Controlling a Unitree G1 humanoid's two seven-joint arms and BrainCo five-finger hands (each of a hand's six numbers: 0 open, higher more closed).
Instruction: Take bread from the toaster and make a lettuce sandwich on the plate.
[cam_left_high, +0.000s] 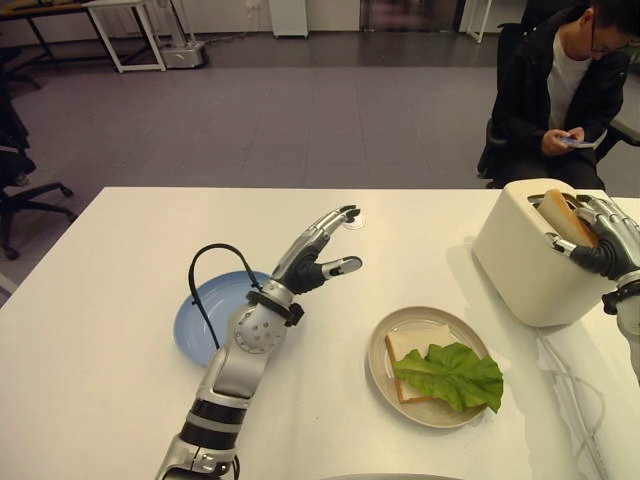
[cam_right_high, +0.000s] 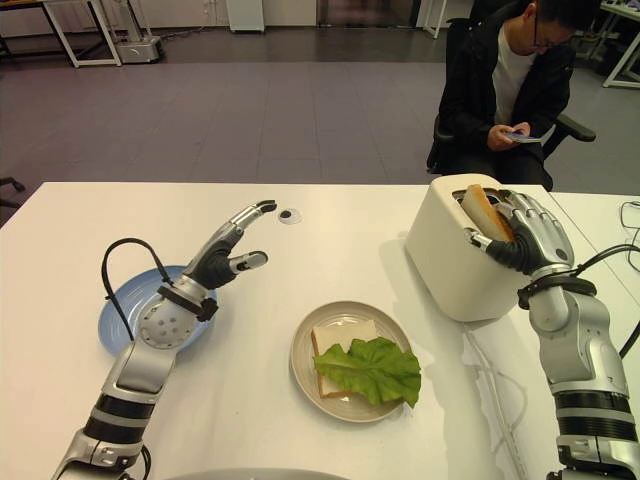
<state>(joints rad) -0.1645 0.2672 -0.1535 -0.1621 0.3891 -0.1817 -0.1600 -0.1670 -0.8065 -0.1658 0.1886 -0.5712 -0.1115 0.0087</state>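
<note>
Snag risk: right hand (cam_right_high: 530, 240) open around bread slice (cam_right_high: 480, 211) in toaster (cam_right_high: 447, 262), pulling could tip it; left hand (cam_right_high: 228, 256) open.

**Broad bare strip mid-table, tight on the right**

Bare table (cam_right_high: 330, 250) across the middle and rear, from the left hand (cam_right_high: 225, 255) over to the toaster (cam_right_high: 450, 265), broken only by a small ring (cam_right_high: 289, 215) set flat in the surface. Left hand raised just past the right rim of the blue plate (cam_right_high: 115, 320), fingers spread, a black cable loop (cam_right_high: 112, 258) arching over that plate. Narrow gap between plate (cam_right_high: 303, 372) and toaster, with a white cord (cam_right_high: 495, 400) lying on the table right of the plate. Toaster top taken up by the right hand (cam_right_high: 535, 240), fingers open around the slice (cam_right_high: 480, 212). Lettuce (cam_right_high: 375, 370) reaching past the plate's right rim into that gap.
</note>
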